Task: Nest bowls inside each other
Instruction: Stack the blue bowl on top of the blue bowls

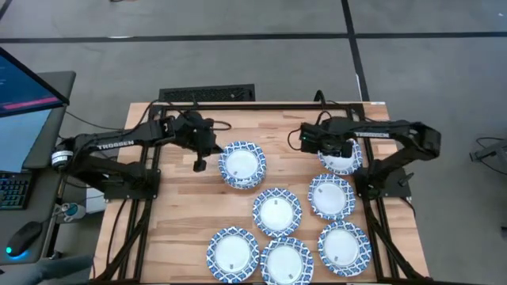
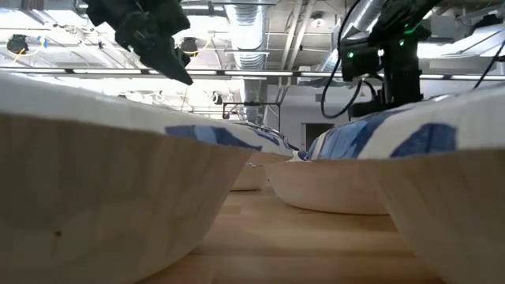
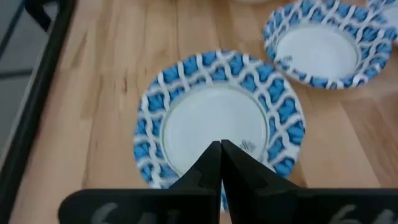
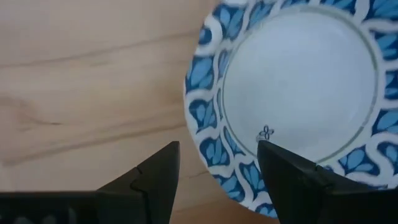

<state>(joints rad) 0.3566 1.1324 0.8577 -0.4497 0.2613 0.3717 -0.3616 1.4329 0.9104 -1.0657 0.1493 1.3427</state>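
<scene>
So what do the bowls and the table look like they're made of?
The bowls: likely paper or thin pressed fibre, with matte white centres, a printed blue lattice rim and plain beige undersides in the low view. The table: pale wood planks, visible grain, a light sheen.

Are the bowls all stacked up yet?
Not yet. Seven bowl spots still show on the table; the far-left bowl may already hold some. The right end effector hangs open over the far-right bowl's rim, grabbing nothing. The left end effector is shut and empty. Nearly everything is left.

A light wooden table (image 1: 174, 214) carries seven bowls (image 1: 277, 211) with blue-patterned rims. Two sit toward the back, five nearer the front, all upright and apart.
</scene>
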